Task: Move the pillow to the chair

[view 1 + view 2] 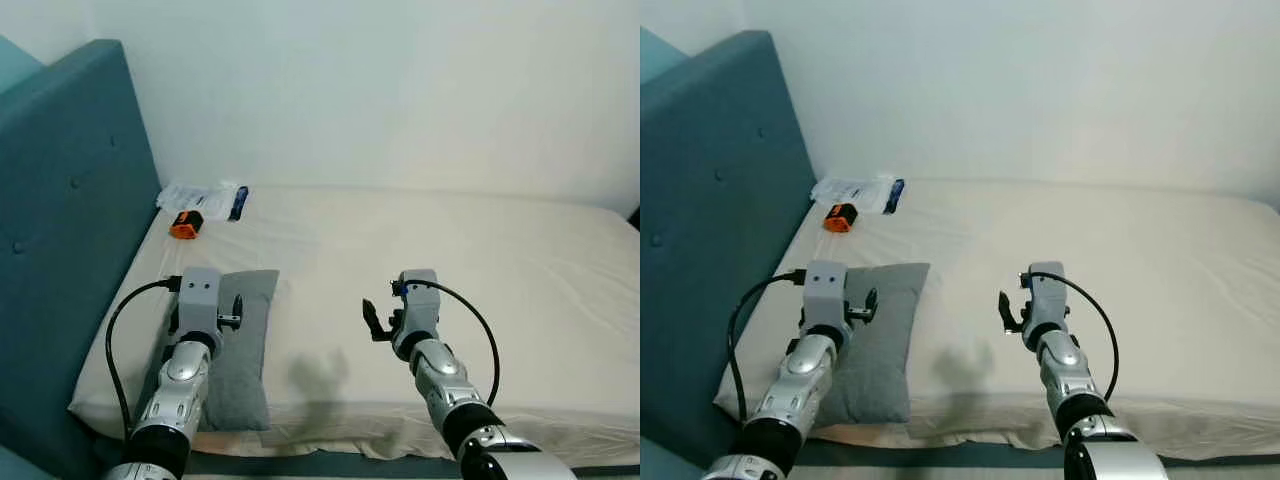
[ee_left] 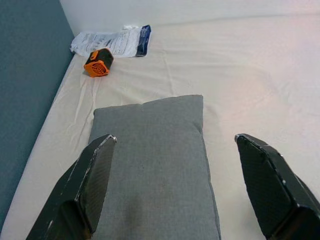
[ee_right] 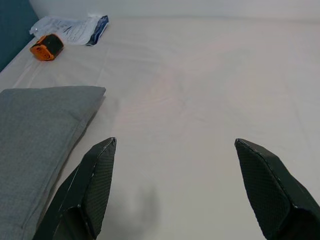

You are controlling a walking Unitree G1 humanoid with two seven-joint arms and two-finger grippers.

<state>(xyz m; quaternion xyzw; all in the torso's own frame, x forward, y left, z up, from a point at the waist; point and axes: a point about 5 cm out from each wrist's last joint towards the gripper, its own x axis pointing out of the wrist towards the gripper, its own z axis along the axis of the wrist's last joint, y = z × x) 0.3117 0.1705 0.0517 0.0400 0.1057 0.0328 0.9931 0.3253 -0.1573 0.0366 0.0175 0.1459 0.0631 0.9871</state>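
Note:
A grey rectangular pillow (image 1: 247,345) lies flat on the cream bed sheet (image 1: 450,250), close to the bed's front left corner. My left gripper (image 2: 176,141) hovers well above the pillow's near half, open wide, with the fingers (image 2: 95,175) spread over its two long edges and nothing between them. My right gripper (image 3: 175,142) is also open, hanging over bare sheet a little to the right of the pillow (image 3: 37,132), apart from it.
A teal padded headboard (image 1: 60,200) runs along the left side. A small orange device (image 1: 185,225) and a white plastic packet (image 1: 203,196) lie at the far left of the bed. A white wall stands behind. The bed's front edge (image 1: 350,420) is below my arms.

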